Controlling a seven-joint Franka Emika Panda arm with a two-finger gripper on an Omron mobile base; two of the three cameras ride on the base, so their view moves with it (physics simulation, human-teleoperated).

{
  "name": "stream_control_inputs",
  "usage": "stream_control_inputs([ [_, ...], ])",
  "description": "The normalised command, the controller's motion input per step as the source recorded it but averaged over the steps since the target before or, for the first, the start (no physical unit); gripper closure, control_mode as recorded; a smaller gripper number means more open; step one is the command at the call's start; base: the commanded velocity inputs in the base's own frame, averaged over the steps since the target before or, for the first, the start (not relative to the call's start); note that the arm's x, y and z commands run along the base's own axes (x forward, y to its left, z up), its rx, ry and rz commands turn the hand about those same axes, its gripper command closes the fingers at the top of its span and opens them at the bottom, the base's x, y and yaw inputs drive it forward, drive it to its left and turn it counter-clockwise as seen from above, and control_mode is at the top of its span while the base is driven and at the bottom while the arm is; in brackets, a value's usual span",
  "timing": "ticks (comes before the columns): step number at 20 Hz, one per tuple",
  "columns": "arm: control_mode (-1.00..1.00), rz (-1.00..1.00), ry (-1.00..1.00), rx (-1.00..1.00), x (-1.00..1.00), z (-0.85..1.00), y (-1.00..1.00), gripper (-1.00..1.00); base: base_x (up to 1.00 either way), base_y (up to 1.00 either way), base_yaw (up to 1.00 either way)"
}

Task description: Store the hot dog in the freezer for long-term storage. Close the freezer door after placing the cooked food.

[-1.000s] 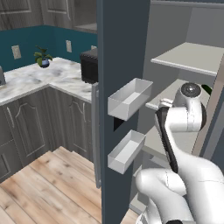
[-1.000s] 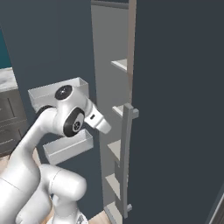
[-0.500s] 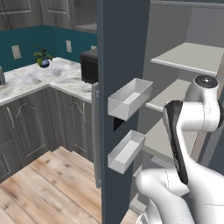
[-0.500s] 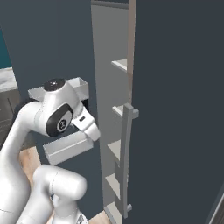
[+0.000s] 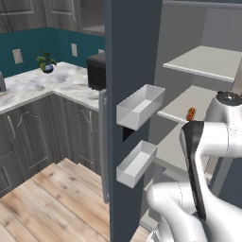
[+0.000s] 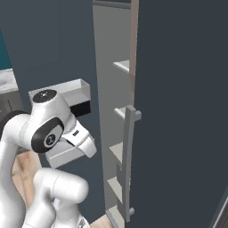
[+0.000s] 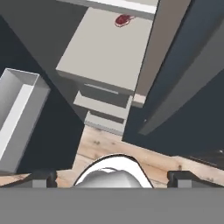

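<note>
Pulling back w/ gripper (image 7: 112, 177) released & empty, arm's come down since a sec ago; hot dog (image 5: 191, 114) lying on freezer (image 5: 198, 61) shelf, so freezer door (image 5: 130, 71) needs closing next.

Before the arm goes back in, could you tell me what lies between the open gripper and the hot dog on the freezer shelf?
In the hand view, wooden floor, lower shelf edges and then bare pale shelf stretch from the gripper side up to the hot dog; nothing lies on it.

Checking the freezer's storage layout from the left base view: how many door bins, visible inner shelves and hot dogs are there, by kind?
Door bins: 2, upper and lower
Inner shelves: 3, top, middle, bottom
Hot dog: 1
Total: 6
</note>
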Motion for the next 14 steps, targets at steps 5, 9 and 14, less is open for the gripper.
stream_control_inputs([
  [5,-1.00,0.22,0.19,-0.10,-0.13,-0.17,0.20,-1.00,0.00,0.00,0.00],
  [9,-1.00,0.40,0.00,0.00,-0.23,-0.12,0.19,-1.00,0.00,0.00,0.00],
  [14,-1.00,0.15,0.02,0.00,-0.08,-0.11,0.01,-1.00,0.00,0.00,0.00],
])
